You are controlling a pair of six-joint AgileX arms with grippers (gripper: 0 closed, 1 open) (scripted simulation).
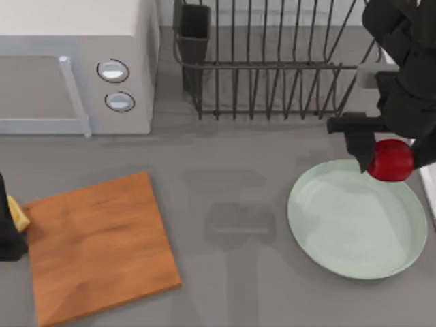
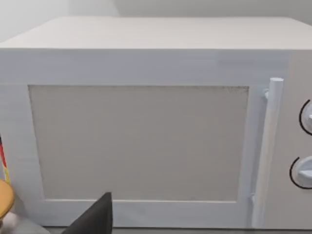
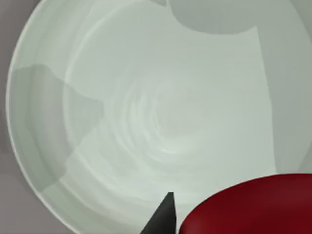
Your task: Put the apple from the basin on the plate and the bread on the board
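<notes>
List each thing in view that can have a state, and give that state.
apple: held by the right gripper above the plate's rim
plate: bare
board: bare
bread: at the board's left edge, by the left gripper
microwave: door shut

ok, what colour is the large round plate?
Pale mint-green plate, best in the right wrist view.

Board [image 1: 99,246] at desk left, plate [image 1: 354,221] at right, microwave [image 1: 75,65] behind board, dish rack [image 1: 272,61] behind plate, apple [image 1: 390,161] over plate's far rim
</notes>
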